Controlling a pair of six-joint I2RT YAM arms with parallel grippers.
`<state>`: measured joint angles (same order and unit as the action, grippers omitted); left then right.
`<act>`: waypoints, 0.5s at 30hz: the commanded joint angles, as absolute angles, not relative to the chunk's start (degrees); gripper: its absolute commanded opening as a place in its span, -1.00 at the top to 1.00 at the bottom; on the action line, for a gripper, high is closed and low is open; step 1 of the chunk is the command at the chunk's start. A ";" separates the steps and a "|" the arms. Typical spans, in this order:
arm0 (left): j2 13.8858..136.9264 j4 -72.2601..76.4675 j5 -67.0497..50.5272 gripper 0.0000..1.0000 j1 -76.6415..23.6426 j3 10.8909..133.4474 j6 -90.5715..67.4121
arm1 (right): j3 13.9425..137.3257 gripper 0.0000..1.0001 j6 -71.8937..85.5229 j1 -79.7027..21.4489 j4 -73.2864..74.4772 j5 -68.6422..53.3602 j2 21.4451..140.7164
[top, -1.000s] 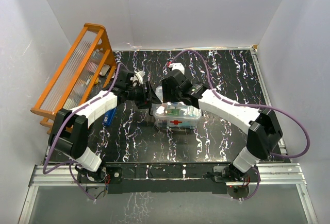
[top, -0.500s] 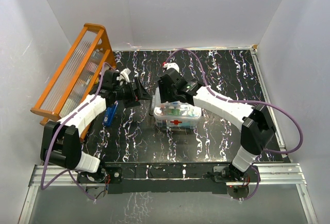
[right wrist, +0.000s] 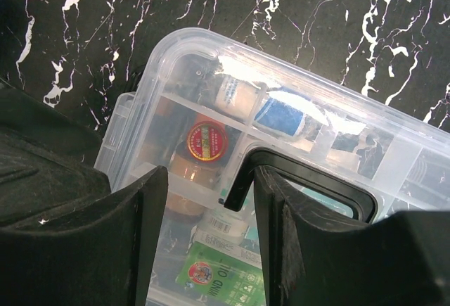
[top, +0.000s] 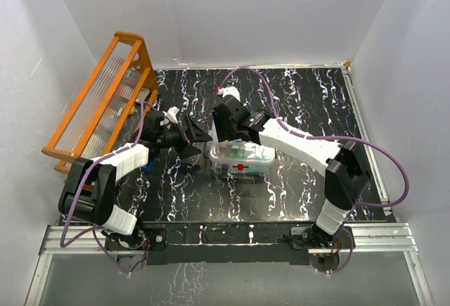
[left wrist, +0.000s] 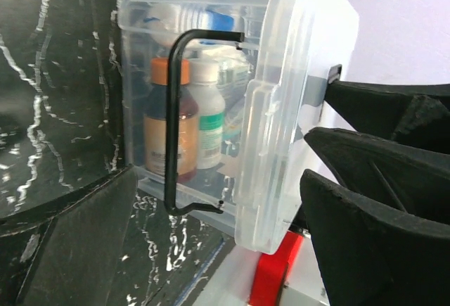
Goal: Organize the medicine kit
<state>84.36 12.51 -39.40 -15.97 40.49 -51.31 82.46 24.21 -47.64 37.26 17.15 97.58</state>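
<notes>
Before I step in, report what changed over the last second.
The left arm's fingers opened wide while its elbow sank toward the near edge. The right arm's fingers held steady over the clear rectangular plastic medicine kit with the red cross, now flanking the lid's dark handle. The kit and the orange wooden rack stayed put.

- Bright, even light is falling from overhead in the top view, and the white walls [top: 281, 10] are showing only faint shading at the corners.
- The black table [top: 309, 102] is staying sharp, marbling included.
- Glare is streaking white across the clear lid [right wrist: 281, 98] in the right wrist view.
- The fingers [left wrist: 373, 236] of the left gripper [left wrist: 221, 179] are blurring into flat black, close to the lens.
</notes>
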 commanded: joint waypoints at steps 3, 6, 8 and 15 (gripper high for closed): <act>86.45 30.01 -45.84 -0.97 -16.35 36.43 -63.46 | 81.64 0.03 24.29 -48.25 40.53 16.44 99.06; 87.43 32.57 -46.10 -0.97 -16.35 35.80 -66.38 | 81.27 0.04 24.64 -48.25 40.05 16.12 98.75; 87.92 33.75 -46.27 -0.97 -16.35 35.48 -67.84 | 80.93 0.04 24.87 -48.25 39.51 16.04 98.50; 89.39 41.35 -48.44 -0.98 -16.35 34.13 -73.21 | 80.01 0.05 25.49 -48.24 38.52 15.93 98.09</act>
<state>89.47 35.11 -45.54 -16.29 34.76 -69.82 82.24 24.56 -47.64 36.97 17.41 97.56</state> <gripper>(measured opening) 0.985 0.480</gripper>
